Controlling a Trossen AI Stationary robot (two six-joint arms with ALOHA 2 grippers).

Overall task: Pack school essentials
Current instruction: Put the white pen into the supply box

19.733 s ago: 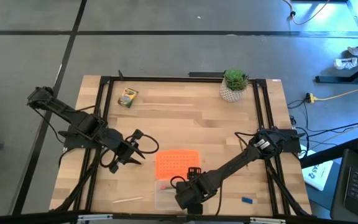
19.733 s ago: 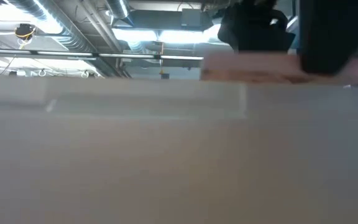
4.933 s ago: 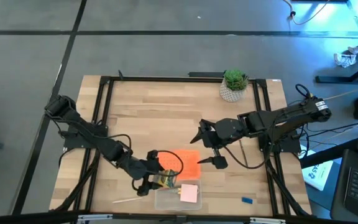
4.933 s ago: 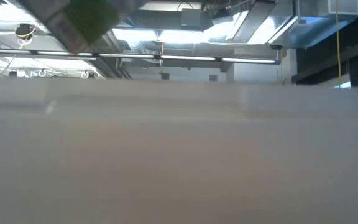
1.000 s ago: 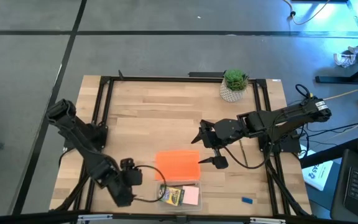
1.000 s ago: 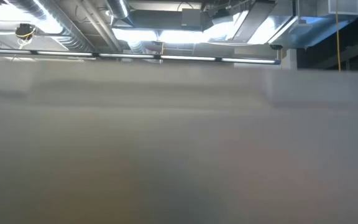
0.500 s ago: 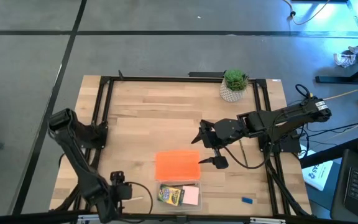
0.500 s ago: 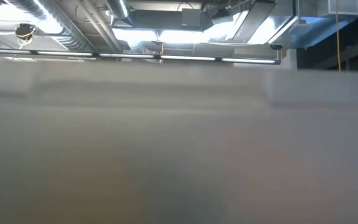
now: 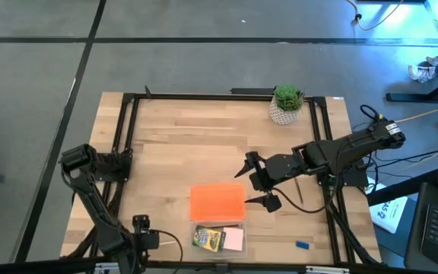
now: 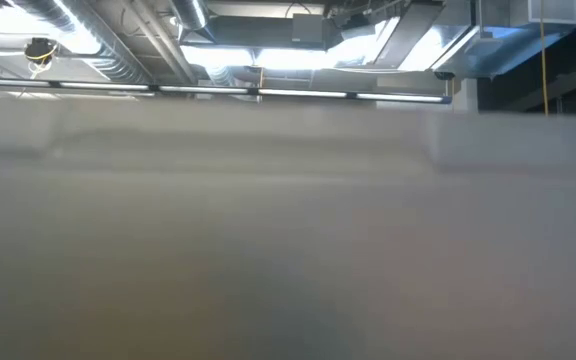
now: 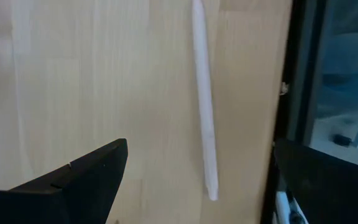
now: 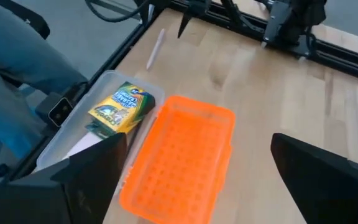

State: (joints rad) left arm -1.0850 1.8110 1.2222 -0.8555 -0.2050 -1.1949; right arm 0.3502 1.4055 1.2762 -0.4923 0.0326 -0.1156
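A thin white pencil (image 11: 204, 106) lies flat on the wood near the table's near left corner. My left gripper (image 11: 201, 144) hangs open above it, pointing down, one finger on either side, touching nothing. The clear case (image 9: 219, 237) at the near edge holds the green-and-yellow crayon box (image 9: 209, 239) and the pale pink pad (image 9: 235, 240). Its orange lid (image 9: 217, 202) lies flat just beyond it. My right gripper (image 9: 255, 183) hovers open to the right of the lid, holding nothing. The tiny blue piece (image 9: 303, 245) lies near the right front edge.
A potted green plant (image 9: 286, 103) stands at the far right. A thin pencil (image 9: 299, 190) lies right of my right gripper. Black frame rails (image 9: 124, 137) run along the table's sides. The case's blurred wall blocks the low view. A person's leg (image 12: 17, 68) shows beyond the near edge.
My left gripper has swung from beside the case toward the table's near left corner and come down over the white pencil, opening wide. My right gripper has risen away from the case and turned. The case, the lid and the pencil lie where they were.
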